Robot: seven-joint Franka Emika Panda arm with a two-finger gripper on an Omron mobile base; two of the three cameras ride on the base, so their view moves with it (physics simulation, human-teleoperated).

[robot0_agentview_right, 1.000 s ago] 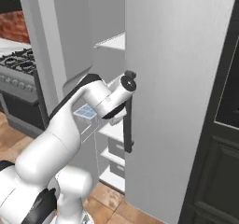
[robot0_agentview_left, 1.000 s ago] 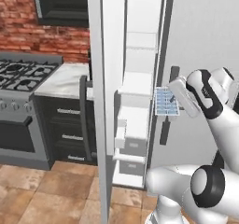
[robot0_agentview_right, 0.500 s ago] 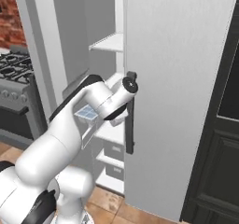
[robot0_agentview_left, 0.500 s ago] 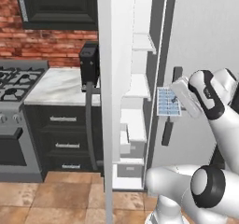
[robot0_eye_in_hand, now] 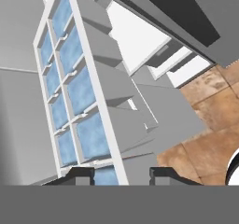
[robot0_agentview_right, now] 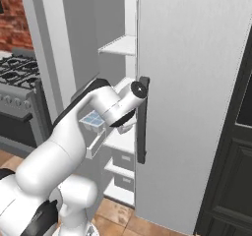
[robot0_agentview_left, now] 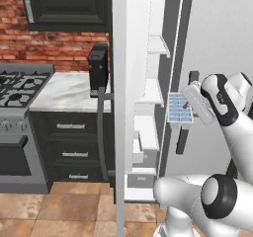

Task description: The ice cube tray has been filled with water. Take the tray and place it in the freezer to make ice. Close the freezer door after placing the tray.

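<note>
The small white ice cube tray with pale blue square cells [robot0_agentview_left: 179,108] is held in the narrowed claw [robot0_eye_in_hand: 120,172], at three o'clock of the white shelves of the open silver-grey freezer [robot0_agentview_left: 148,90].

I've got the arm bent high, elbow up, forearm reaching forward and left from the base. The gripper [robot0_agentview_left: 190,105] points sideways, wrist rolled, its two dark fingertips [robot0_eye_in_hand: 79,174] closed on the ice cube tray [robot0_agentview_left: 179,107], which is carried tilted up on its edge at mid-height.
</note>
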